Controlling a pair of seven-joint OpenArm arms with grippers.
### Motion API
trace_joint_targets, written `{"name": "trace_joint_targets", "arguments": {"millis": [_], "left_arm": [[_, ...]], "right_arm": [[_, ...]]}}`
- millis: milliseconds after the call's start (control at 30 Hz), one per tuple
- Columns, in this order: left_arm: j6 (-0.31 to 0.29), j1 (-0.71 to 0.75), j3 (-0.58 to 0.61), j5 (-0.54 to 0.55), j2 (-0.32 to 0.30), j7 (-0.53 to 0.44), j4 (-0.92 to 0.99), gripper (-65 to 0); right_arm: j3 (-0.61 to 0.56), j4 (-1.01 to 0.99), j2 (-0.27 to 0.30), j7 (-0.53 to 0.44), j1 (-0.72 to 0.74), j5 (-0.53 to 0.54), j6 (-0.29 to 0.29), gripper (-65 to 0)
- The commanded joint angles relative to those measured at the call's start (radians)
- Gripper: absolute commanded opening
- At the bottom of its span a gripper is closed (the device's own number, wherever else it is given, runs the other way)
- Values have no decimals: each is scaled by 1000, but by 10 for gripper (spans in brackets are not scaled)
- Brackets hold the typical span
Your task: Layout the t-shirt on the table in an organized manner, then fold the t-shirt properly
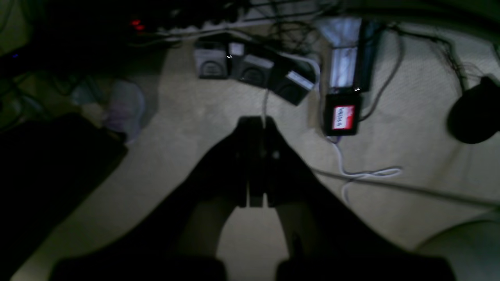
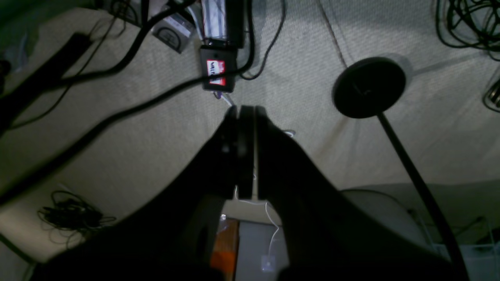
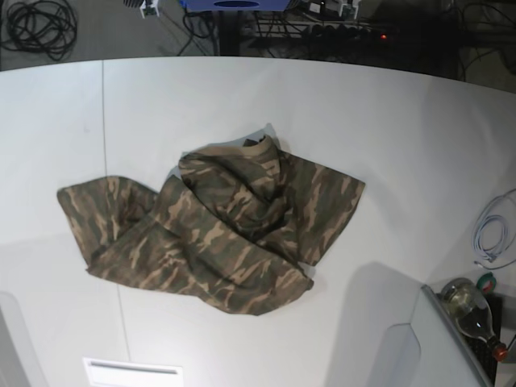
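White table (image 3: 403,121) — crumpled t-shirt (image 3: 218,234), cable (image 3: 492,234) beside

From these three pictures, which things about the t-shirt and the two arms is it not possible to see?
- Base view: the t-shirt lies crumpled on the table; its own folds hide much of it, and only a bit of collar shows.
- Base view: of the arms, only the gripper tips appear in frame.
- Left wrist view: dark and blurred; the left gripper points at the floor, so no shirt shows.
- Right wrist view: the right gripper likewise faces the floor and cables.
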State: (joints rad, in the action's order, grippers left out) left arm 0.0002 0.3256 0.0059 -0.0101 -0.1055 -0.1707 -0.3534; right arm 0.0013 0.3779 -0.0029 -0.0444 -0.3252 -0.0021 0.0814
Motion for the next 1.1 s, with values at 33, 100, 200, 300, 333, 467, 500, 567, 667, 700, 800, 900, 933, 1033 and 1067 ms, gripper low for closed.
{"name": "trace_joint_targets", "arguments": {"millis": [33, 100, 200, 300, 333, 467, 500, 567, 667, 700, 800, 900, 933, 1033, 1067], "left_arm": [[5, 43, -1, 8, -17, 0, -51, -650], [5, 66, -1, 8, -20, 0, -85, -650], [5, 143, -1, 8, -47, -3, -161, -650], [5, 201, -7, 8, -55, -3, -220, -650], [5, 203, -8, 8, -58, -3, -218, -650], [5, 209, -5, 9, -70, -2, -241, -650], [5, 214, -4, 9, -72, -3, -256, -650], [5, 255, -14, 9, -76, 1, -302, -650], [5, 338, -14, 11, -109, 0, -408, -650], [5, 370, -16, 11, -109, -2, -448, -650], [5, 459, -16, 23, -130, 0, -579, -650], [5, 550, -16, 144, -170, 1, -723, -650], [5, 582, -16, 197, -194, -2, -772, -650], [5, 668, -16, 348, -270, -3, -942, -650], [5, 689, -16, 385, -293, -3, -996, -650]], "right_arm": [[4, 85, 2, 4, -58, 4, 7, -650], [6, 161, 1, 45, -98, 4, 7, -650], [6, 310, 1, 99, -188, 4, 8, -650], [6, 444, 2, 125, -269, 4, 7, -650], [6, 461, 4, 133, -277, 4, 7, -650], [58, 468, -1, 133, -277, 4, 10, -650], [75, 471, -3, 131, -283, 4, 11, -650], [107, 491, -3, 128, -309, 4, 11, -650], [141, 602, -3, 130, -389, 4, 11, -650], [150, 649, -3, 131, -420, 4, 11, -650], [193, 783, -3, 173, -500, 4, 11, -650], [227, 916, -3, 211, -565, 4, 11, -650], [240, 965, -4, 211, -587, 4, 11, -650], [297, 1137, -33, 214, -639, 4, 11, -650], [323, 1188, -44, 214, -648, 4, 11, -650]]}}
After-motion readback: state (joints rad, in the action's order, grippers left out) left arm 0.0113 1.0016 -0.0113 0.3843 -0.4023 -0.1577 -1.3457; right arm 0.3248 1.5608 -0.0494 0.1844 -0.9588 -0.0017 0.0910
